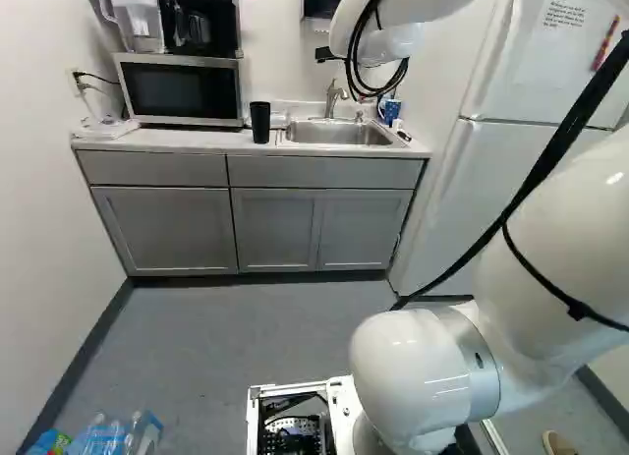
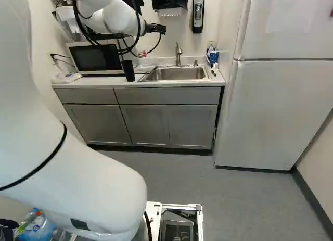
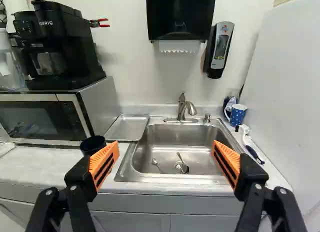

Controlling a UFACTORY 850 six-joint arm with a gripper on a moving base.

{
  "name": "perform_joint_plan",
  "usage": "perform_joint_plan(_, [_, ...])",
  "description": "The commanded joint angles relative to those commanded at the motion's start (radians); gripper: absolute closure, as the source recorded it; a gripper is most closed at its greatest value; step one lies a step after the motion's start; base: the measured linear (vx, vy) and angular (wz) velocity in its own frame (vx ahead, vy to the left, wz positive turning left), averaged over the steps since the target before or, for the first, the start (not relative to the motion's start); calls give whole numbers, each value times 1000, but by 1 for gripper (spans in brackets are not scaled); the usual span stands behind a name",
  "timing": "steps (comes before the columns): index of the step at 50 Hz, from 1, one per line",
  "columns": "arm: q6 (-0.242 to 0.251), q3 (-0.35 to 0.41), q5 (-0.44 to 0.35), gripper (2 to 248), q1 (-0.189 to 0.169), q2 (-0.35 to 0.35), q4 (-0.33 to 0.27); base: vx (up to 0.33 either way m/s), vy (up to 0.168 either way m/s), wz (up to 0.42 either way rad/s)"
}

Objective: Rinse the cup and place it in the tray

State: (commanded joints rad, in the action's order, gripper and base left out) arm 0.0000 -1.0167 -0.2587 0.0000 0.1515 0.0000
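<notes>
Facing the sink [image 3: 175, 136], the pincer [image 2: 156, 28] hangs wide open, gripping nothing; beyond one finger stands the black cup [image 3: 92, 144], near the metal tray [image 3: 127, 128].

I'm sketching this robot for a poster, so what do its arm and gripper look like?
The arm is glossy white with rounded joints, a grey band around one, and black cables along it. The gripper is black, its two orange pads wedge-shaped and cut by dark slots.

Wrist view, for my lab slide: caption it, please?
Open pincer before the sink, metal tray and black cup on one side, blue mug on the other.
</notes>
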Motion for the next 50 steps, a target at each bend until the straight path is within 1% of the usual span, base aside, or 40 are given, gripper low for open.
perform_joint_plan(26, [0, 0, 0, 3, 0, 0, 0, 0, -2, -2])
perform_joint_plan(40, [0, 0, 0, 3, 0, 0, 0, 40, -71, 20])
perform_joint_plan(50, [0, 0, 0, 3, 0, 0, 0, 87, -86, 119])
